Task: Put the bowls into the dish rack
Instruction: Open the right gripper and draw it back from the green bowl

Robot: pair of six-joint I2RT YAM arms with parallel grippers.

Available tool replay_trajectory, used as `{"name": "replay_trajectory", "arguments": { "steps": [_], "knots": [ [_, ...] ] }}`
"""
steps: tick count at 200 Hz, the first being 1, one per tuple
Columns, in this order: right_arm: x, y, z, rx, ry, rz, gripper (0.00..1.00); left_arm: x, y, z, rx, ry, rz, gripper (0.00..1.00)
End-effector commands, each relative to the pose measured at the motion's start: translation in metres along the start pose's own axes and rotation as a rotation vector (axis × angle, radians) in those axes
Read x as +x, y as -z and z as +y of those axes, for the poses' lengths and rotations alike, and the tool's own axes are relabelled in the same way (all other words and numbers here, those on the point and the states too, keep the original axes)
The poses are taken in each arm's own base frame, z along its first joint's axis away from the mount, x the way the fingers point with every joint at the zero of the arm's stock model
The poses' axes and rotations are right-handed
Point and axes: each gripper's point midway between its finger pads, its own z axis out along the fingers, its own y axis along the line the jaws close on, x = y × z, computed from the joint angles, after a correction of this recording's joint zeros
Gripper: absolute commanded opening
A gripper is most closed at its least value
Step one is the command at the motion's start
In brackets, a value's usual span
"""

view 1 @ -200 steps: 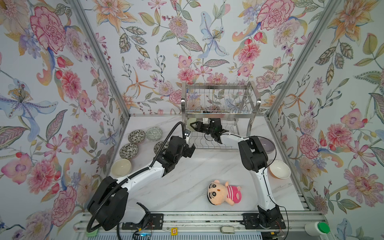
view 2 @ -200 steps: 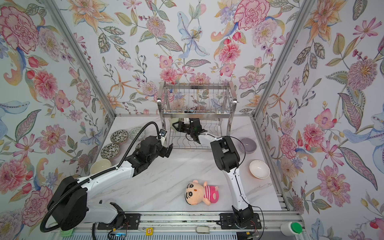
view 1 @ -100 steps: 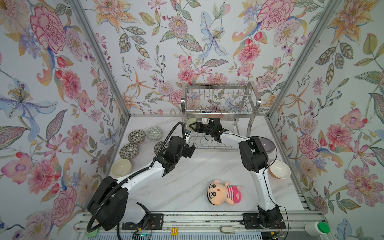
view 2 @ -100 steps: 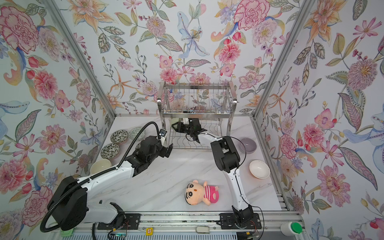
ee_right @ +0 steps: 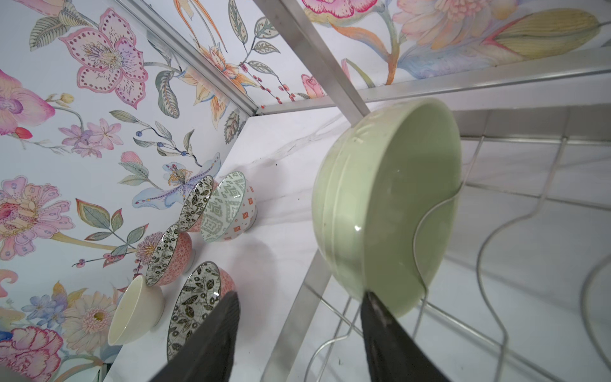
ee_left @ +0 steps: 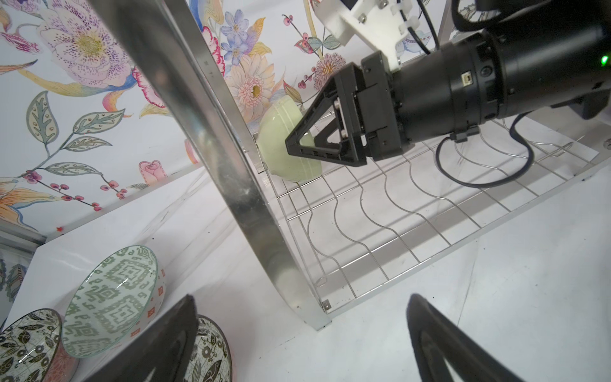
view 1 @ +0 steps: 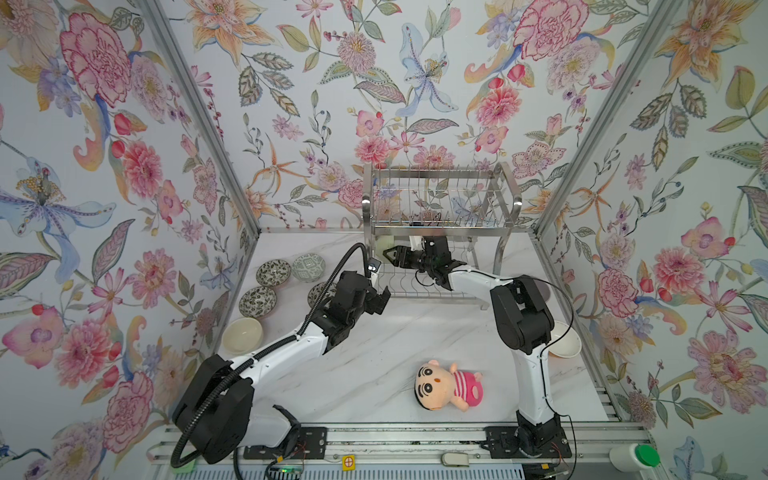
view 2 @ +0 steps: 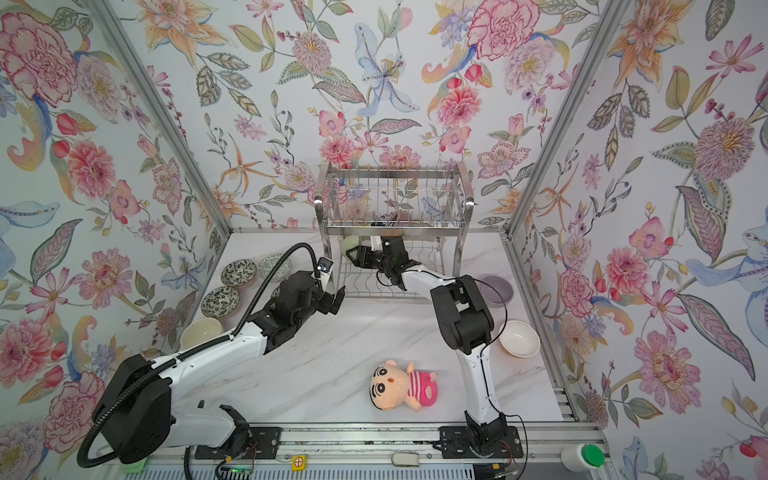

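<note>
hemming a white marble table (view 1: 374, 353), floral walls (view 1: 124, 166) leave its middle bare. pale green bowl (ee_right: 380, 215) stands on edge in the dish rack (view 1: 440, 225), lower tier; right gripper (ee_right: 297, 297) spread beside it, left gripper (ee_left: 301, 304) spread, empty.

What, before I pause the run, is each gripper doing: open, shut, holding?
Left gripper: open, empty.
Right gripper: open; the pale green bowl by one fingertip rests in the dish rack.
</note>
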Motion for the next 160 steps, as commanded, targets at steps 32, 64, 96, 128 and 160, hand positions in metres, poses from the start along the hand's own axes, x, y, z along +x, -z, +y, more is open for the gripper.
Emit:
{"name": "replay_trajectory", "arguments": {
  "steps": [32, 64, 96, 128, 160],
  "knots": [
    [-0.018, 0.029, 0.006, 0.047, 0.050, -0.083, 0.71, -0.017, 0.009, 0.006, -0.018, 0.011, -0.039, 0.99],
    [-0.014, 0.033, 0.006, 0.049, 0.047, -0.081, 0.78, -0.018, 0.009, 0.006, -0.018, 0.012, -0.041, 0.99],
    [-0.011, 0.047, 0.006, 0.072, 0.043, -0.102, 0.81, -0.020, 0.011, 0.008, -0.027, 0.013, -0.045, 0.99],
    [-0.007, 0.066, 0.007, 0.123, 0.064, -0.105, 0.86, -0.023, 0.014, 0.010, -0.030, 0.023, -0.054, 0.99],
    [-0.003, 0.084, 0.015, 0.152, 0.092, -0.103, 0.97, -0.026, 0.019, 0.011, -0.032, 0.034, -0.066, 1.00]
  ]
}}
